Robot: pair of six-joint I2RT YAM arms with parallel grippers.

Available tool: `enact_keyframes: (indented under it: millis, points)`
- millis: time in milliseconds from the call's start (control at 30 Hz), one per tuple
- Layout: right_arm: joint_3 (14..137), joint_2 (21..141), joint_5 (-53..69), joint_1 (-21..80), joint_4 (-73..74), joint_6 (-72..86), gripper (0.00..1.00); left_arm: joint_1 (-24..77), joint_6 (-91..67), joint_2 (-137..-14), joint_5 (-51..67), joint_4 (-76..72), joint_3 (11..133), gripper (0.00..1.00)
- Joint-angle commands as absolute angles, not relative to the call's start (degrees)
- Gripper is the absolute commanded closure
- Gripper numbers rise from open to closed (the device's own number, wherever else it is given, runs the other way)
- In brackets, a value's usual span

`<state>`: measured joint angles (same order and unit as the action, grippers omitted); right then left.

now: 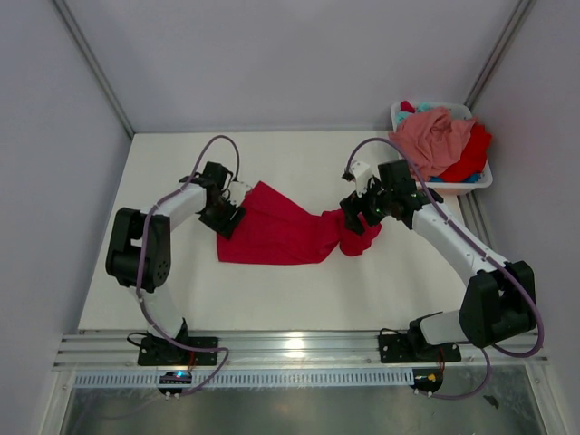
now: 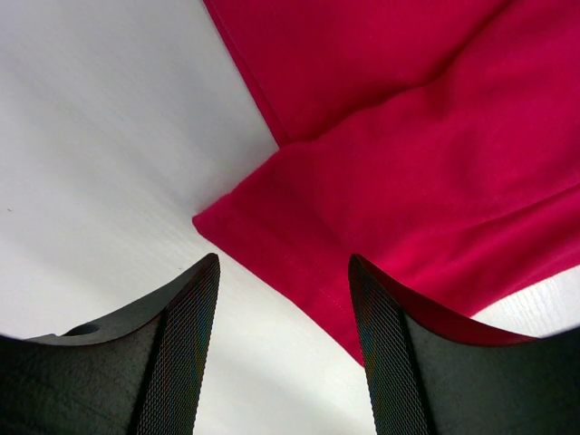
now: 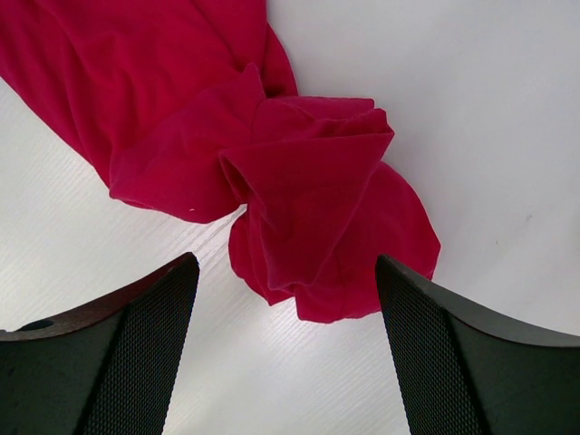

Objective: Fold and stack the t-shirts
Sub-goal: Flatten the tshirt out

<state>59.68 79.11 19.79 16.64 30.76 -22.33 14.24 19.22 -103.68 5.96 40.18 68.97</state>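
White table (image 1: 299, 154) fills the middle of the top view, with pale walls around it. Near the middle of it lies the red shirt (image 1: 276, 231). Its left side is spread flat, and its right end is bunched into a lump. The left gripper (image 2: 283, 263) hangs over the shirt's left corner with its jaws spread apart, holding nothing. The right gripper (image 3: 287, 263) hangs over the lump, and its jaws are spread wide too. In the upper right sits a white basket (image 1: 471, 187). A pink shirt (image 1: 435, 136) (image 1: 424, 117), more red cloth (image 1: 473, 154) and a bit of teal cloth are piled inside it.
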Motion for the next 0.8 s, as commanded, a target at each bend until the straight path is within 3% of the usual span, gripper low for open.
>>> enact_keyframes:
  millis: [0, 767]
  points:
    - [59.24, 78.05, 19.34, 16.61, 29.00, -22.06, 0.18, 14.24, 18.72, -104.49, 4.92, 36.65, 71.01, 0.39]
    - [59.15, 77.43, 19.86, 16.61, 29.44, -22.24, 0.18, 14.15, 18.89, -108.63, 2.03, 34.63, 74.00, 0.40]
